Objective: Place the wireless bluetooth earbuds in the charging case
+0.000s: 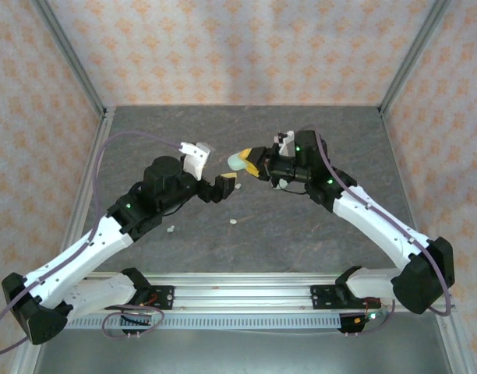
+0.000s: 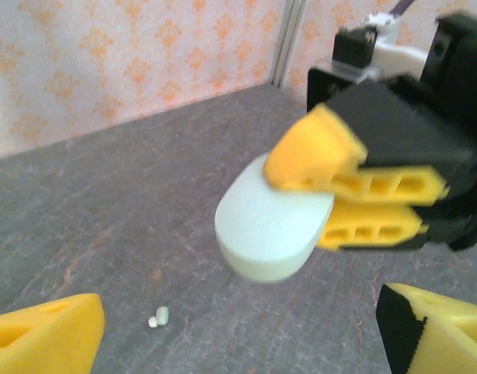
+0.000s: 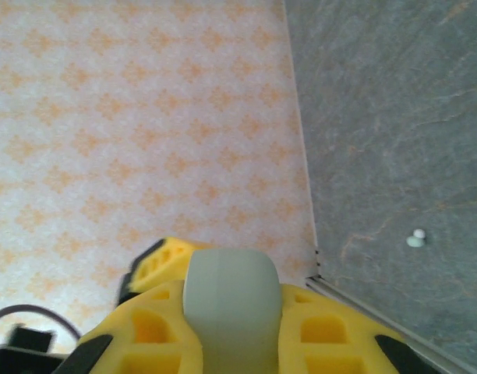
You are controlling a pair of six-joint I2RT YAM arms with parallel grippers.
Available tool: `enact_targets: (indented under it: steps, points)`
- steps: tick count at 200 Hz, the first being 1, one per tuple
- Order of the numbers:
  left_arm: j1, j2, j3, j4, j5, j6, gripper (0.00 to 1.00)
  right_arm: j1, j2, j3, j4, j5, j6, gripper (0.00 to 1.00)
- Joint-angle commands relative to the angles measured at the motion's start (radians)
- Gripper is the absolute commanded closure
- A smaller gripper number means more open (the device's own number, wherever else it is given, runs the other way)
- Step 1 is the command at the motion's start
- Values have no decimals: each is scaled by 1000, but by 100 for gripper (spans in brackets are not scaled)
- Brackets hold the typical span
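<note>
My right gripper (image 1: 250,163) is shut on the charging case (image 1: 238,161), a smooth pale-mint oval held above the middle of the table. In the right wrist view the case (image 3: 227,284) sits between that gripper's yellow fingers (image 3: 320,331). The left wrist view has the case (image 2: 271,227) sticking out leftward from the right gripper (image 2: 332,195). My left gripper (image 1: 224,185) is open just left of the case, its fingers (image 2: 44,339) spread wide with nothing between them. Two tiny whitish earbuds (image 1: 233,222) (image 1: 170,229) lie on the table; another earbud (image 2: 159,316) (image 3: 416,238) lies below the case.
The grey stone-patterned table (image 1: 246,234) is walled by orange-patterned panels (image 1: 223,47) with aluminium posts (image 1: 71,54) at the corners. A rail (image 1: 238,296) runs along the near edge between the two arm bases.
</note>
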Motion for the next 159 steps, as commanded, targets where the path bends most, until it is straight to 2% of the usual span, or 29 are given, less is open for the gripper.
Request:
enact_targets:
  steps: [1, 13, 26, 57, 75, 88, 99, 159]
  points:
    - [19, -9, -2, 82, 75, 150, 5, -14, -29, 53, -7, -37, 55, 85]
    - [44, 10, 37, 29, 116, 147, 5, -15, -37, 51, -6, -40, 68, 85]
    - [79, 27, 60, 28, 211, 122, 5, -15, -43, 43, 7, -44, 86, 85]
    - [158, 11, -51, 332, 379, 2, 8, -15, -48, 28, 50, -53, 123, 85]
    - [203, 36, -61, 440, 471, -61, 18, -16, -56, 18, 83, -55, 155, 85]
    - [221, 69, -34, 439, 536, -62, 28, -16, -66, 12, 111, -57, 182, 85]
    - [229, 91, -17, 436, 576, -57, 33, -16, -69, 16, 119, -58, 193, 85]
    - [239, 174, 63, 455, 704, -69, 33, -15, -68, 38, 124, -80, 219, 85]
